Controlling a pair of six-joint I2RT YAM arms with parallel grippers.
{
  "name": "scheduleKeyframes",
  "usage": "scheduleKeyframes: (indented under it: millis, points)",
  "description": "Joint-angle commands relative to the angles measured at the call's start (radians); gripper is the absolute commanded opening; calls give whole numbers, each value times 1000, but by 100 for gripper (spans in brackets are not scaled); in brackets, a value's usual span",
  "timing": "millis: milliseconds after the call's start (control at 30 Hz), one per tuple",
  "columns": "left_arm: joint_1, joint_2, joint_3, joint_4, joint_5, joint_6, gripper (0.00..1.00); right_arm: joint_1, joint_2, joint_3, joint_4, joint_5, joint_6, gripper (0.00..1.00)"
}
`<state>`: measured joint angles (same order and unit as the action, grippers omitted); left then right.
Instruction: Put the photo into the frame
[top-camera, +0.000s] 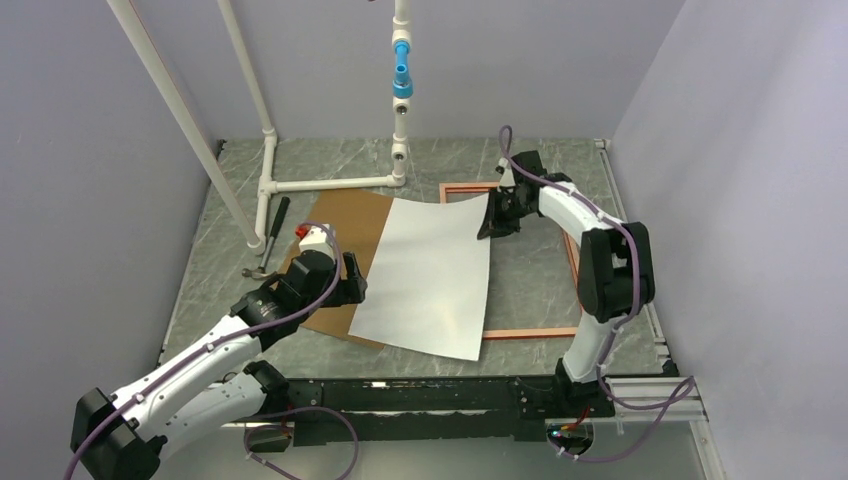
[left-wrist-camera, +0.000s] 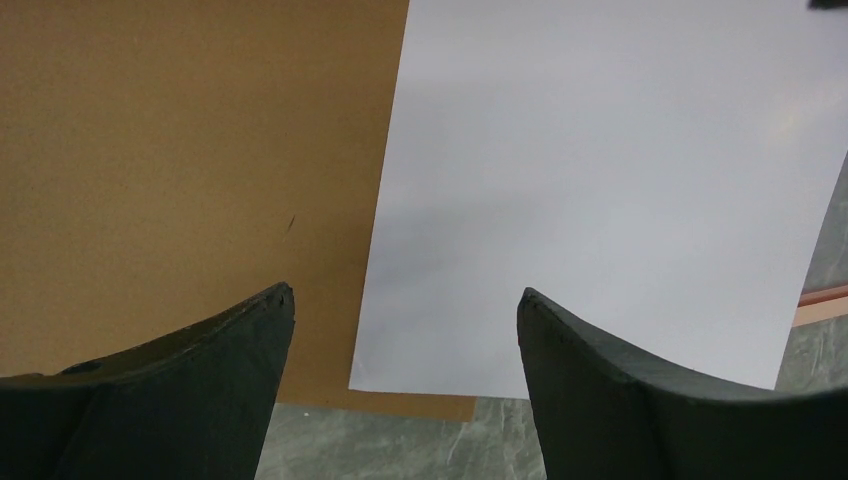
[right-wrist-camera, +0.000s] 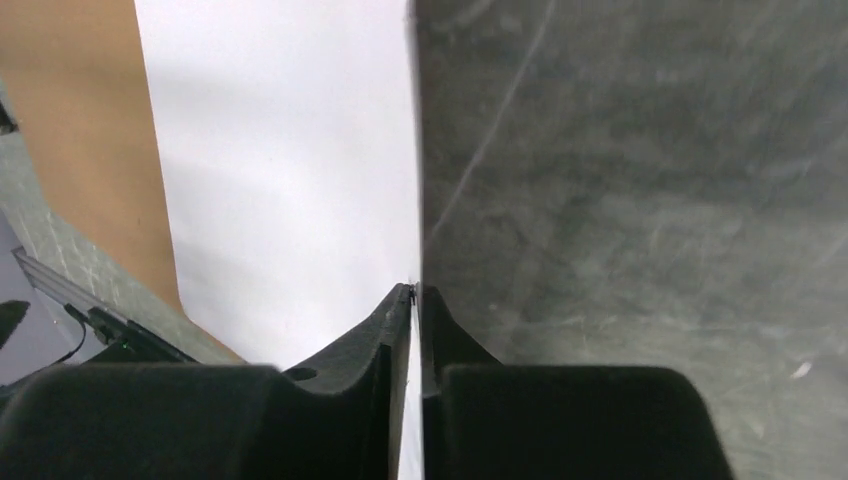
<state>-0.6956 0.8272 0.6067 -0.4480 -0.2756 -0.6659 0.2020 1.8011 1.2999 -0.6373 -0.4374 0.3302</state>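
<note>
The photo (top-camera: 430, 275) lies white face up across the middle of the table, its far right corner lifted. My right gripper (top-camera: 492, 228) is shut on that corner; in the right wrist view the sheet runs edge-on between the closed jaws (right-wrist-camera: 416, 290), with the white face (right-wrist-camera: 290, 150) on the left and the grey table top on the right. The frame (top-camera: 530, 333) lies flat on the table, partly under the photo's right half. My left gripper (top-camera: 358, 285) hovers open over the photo's near left corner (left-wrist-camera: 600, 180), holding nothing (left-wrist-camera: 403, 295).
A brown backing board (top-camera: 345, 225) lies under the photo's left side (left-wrist-camera: 180, 150). A white pipe stand (top-camera: 330, 183) rises at the back left, with a small hammer (top-camera: 272, 235) beside it. Grey walls close in the table on three sides.
</note>
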Motion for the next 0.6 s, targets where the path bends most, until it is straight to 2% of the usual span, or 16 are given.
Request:
scheduleKeyframes:
  millis: [0,100,200,300,367,433,567]
  points:
    - [-9,9,32,-2,-19,-1,85,6,78,163,-55,39,-64,14]
    - [-9,8,22,6,-19,-6,85,7,107,216,-62,26,-82,30]
    - [-10,20,21,16,-10,-3,85,8,89,212,-45,44,-80,51]
    - [-9,41,29,2,-15,-3,85,10,37,174,-45,149,-62,75]
    - [-9,49,33,-6,-21,-7,85,10,-9,135,-50,252,-45,85]
    - [-9,54,31,-7,-27,-13,85,9,-62,82,-46,329,-29,92]
    - [-9,65,21,1,-30,-22,85,6,-162,-55,-19,378,7,96]
